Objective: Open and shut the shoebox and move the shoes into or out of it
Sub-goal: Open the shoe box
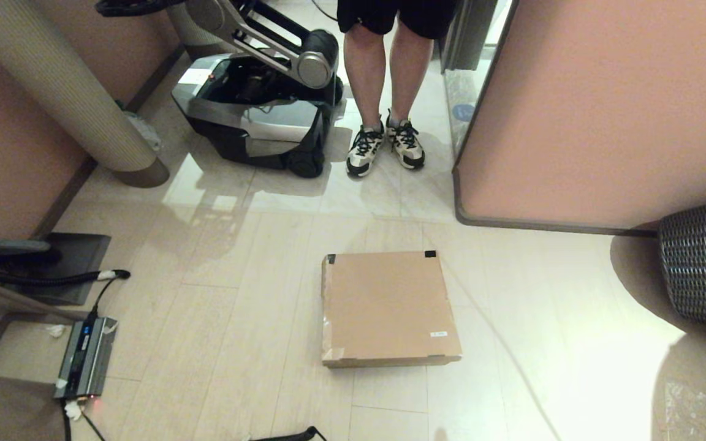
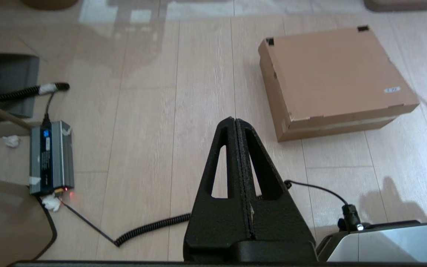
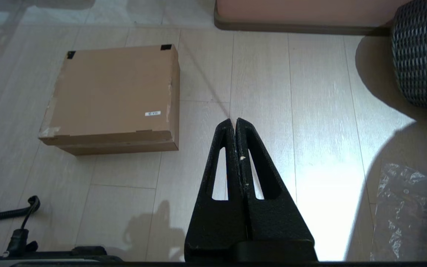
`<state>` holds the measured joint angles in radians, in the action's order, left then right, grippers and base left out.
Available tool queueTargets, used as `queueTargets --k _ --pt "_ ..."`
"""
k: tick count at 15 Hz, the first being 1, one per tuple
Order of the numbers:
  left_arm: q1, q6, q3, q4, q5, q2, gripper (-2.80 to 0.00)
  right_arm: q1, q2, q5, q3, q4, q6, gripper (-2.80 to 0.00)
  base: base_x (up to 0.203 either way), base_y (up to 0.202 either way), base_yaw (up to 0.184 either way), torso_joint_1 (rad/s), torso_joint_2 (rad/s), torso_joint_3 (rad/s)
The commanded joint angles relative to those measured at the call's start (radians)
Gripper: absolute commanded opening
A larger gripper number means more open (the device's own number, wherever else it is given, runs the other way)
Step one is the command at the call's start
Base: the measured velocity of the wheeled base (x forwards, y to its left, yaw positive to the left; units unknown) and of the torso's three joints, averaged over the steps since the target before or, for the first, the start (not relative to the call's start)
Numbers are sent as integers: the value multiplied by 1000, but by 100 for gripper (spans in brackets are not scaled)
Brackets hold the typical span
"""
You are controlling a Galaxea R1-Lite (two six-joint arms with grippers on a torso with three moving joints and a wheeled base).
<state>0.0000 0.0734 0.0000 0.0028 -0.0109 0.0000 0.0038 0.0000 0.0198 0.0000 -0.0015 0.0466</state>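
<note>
The shoebox (image 1: 388,308) lies on the tiled floor (image 1: 236,318) straight ahead of the robot, its flap lid down flat, black tape bits at the two far corners and a small white sticker (image 1: 439,334) near the front right corner of the lid. Nothing has been started on it as things lie: the lid is closed, and the shoes of the task are nowhere to be seen (whether they sit inside the box cannot be told). Neither arm shows in the head view. The left tool (image 2: 235,122) hangs above bare floor with its two black fingers pressed together, the box ahead of it and off toward the robot's right; the right tool (image 3: 234,123) likewise has its fingers together and empty, the box ahead and off toward the robot's left, so the box sits between the two arms and well apart from both. I judge this to be the approach step, before the lid is opened. The next move would call for bringing one tool down to the front edge of the lid, parting its fingers and getting under or onto the lip to swing it up on its far hinge. Beyond the box a person (image 1: 390,79) stands in white-and-black sneakers beside another wheeled machine (image 1: 255,116), a woven basket (image 1: 705,263) at right, a power unit (image 1: 86,358) with cables at left
</note>
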Motion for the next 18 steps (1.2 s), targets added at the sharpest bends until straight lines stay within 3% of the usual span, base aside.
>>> queueTargets --k 1,18 --pt "0 0 0 0 0 0 -280 1 2 0 0 0 1 -280 0 0 0 2 2 -198" --pt "0 0 0 0 0 0 -280 1 2 3 0 -2 9 -280 0 0 0 2 3 -199"
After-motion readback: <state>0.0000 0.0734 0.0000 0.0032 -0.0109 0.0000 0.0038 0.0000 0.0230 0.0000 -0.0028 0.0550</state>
